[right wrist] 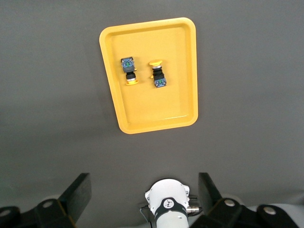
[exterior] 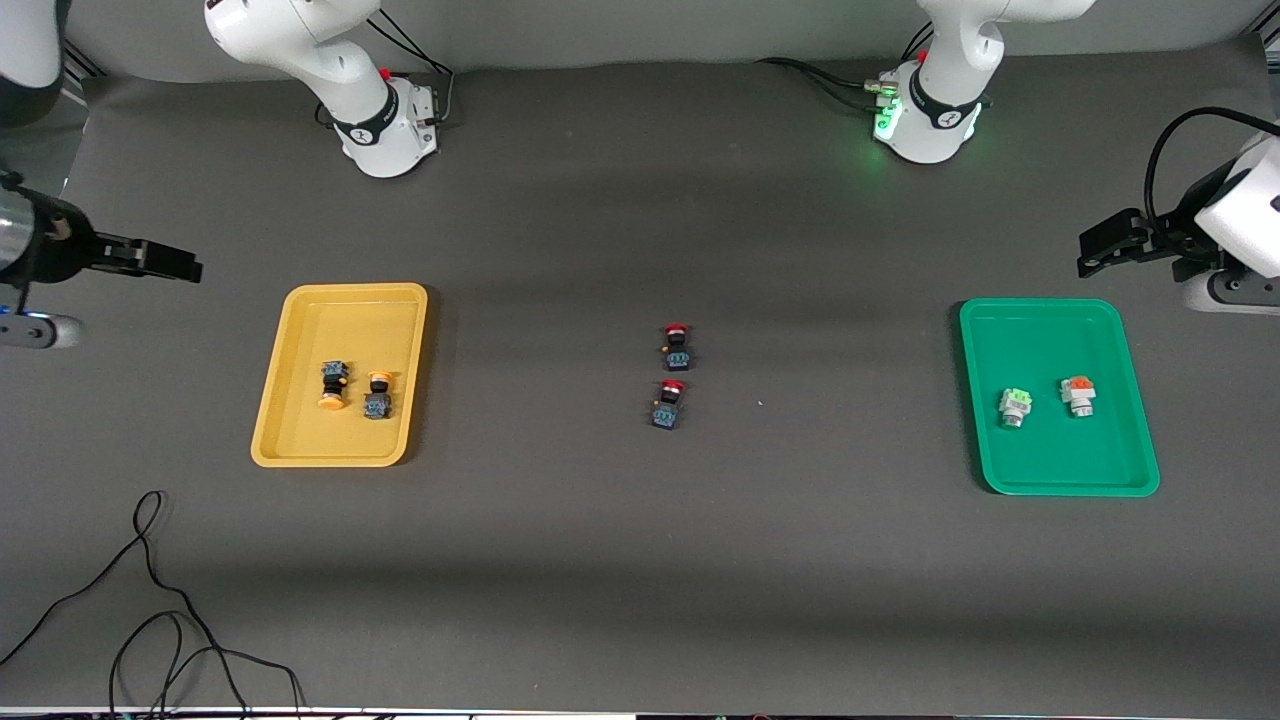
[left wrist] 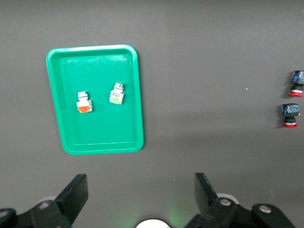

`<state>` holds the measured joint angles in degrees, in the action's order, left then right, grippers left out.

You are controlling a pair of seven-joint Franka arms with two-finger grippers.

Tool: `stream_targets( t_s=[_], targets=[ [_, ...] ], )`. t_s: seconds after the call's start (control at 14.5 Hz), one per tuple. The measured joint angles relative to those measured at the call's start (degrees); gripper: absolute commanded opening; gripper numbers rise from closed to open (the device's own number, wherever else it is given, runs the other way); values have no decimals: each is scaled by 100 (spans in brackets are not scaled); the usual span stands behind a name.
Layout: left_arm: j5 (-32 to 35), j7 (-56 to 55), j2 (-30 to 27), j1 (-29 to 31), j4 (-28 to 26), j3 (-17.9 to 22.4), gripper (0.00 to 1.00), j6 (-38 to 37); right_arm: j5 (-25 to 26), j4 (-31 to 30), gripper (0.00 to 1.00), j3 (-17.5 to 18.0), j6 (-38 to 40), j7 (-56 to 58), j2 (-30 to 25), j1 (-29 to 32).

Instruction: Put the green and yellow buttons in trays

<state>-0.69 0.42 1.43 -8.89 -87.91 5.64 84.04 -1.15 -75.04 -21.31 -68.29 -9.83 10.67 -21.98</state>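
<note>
We see two yellow-capped buttons (exterior: 355, 390) in the yellow tray (exterior: 300, 320), two white-grey buttons (exterior: 1045, 400) in the green tray (exterior: 1120, 470); left pincer (exterior: 1100, 250) and right pincer (exterior: 165, 262) hang spread, empty.

Two yellow-capped buttons (right wrist: 143, 75) side by side in the yellow tray (right wrist: 156, 116), right pincer (right wrist: 145, 192) spread wide.

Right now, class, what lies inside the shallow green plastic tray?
Two white-grey buttons lie inside the green tray: one pale-green-topped, one orange-topped, set apart. Nothing covers them.
</note>
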Motion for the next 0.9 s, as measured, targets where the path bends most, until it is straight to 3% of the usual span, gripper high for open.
stream_targets(
  t_s=[0.21, 0.34, 0.62, 0.9],
  targets=[
    [4, -1, 0, -1, 0, 3, 100, 0, 174, -4, 100, 1568, 0, -392, -50, 1188],
    [6, -1, 0, 0, 0, 6, 100, 1, 272, -110, 100, 2122, -71, -461, -149, 1623],
    [8, -2, 0, 0, 0, 15, 100, 5, 306, -1214, 100, 2157, -1160, -414, -880, 1630],
    [8, -2, 0, 0, 0, 22, 100, 5, 330, -1802, 100, 1311, -1854, 784, -1238, 1144]
  ],
)
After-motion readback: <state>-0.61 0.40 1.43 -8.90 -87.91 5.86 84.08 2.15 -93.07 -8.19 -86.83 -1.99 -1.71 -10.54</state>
